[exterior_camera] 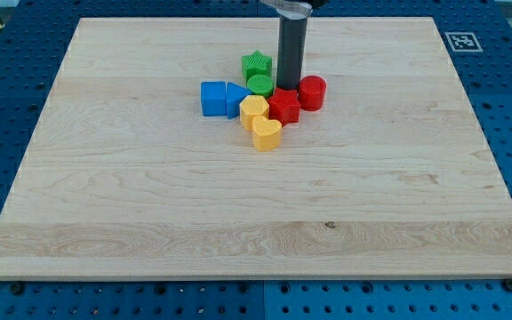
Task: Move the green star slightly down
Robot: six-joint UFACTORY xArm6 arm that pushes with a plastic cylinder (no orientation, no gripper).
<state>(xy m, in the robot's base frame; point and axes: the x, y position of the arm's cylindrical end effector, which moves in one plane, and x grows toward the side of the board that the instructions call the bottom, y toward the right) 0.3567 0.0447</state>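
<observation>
The green star (pixel 255 64) sits at the top of a cluster of blocks on the wooden board (pixel 149 204), touching the green cylinder (pixel 260 85) just below it. My rod stands upright to the star's right. My tip (pixel 291 87) rests on the board, a little right of and below the star. It lies between the green cylinder and the red cylinder (pixel 312 92), just above the red star (pixel 284 107). The tip does not touch the green star.
A blue cube (pixel 212 98) and a second blue block (pixel 236 98) lie left of the cluster. A yellow hexagon (pixel 253 109) and a yellow heart (pixel 267 133) lie at its bottom. A fiducial tag (pixel 461 41) marks the board's upper right corner.
</observation>
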